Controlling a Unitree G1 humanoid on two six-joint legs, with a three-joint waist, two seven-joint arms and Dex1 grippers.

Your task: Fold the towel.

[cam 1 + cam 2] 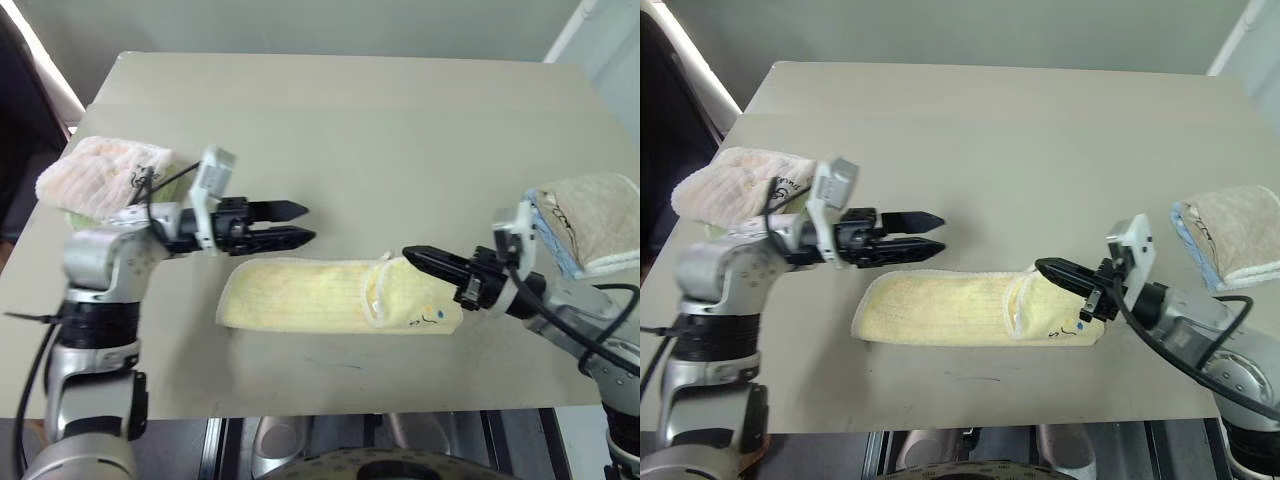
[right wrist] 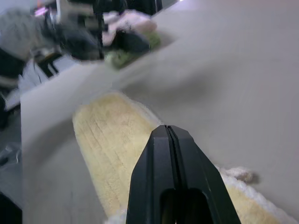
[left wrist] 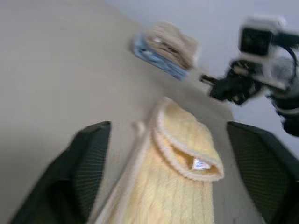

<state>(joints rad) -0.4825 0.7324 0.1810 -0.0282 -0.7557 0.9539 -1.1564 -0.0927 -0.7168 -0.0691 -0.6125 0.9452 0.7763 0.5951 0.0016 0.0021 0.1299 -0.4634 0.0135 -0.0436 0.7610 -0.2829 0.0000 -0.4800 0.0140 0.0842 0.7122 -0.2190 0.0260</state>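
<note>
Folded towel [image 1: 335,295] lying flat on the table [image 1: 350,130], both tools clear of it.
Left tool [image 1: 290,225] spread and empty, right tool [image 1: 425,260] clenched on nothing; the soft, light, limp terry is probably best pinched at a hemmed corner.

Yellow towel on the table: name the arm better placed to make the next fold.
Probably the left. Its tool is open and hovers just above the yellow towel near its long left end. The right tool is shut, empty, over the already folded right end.
</note>
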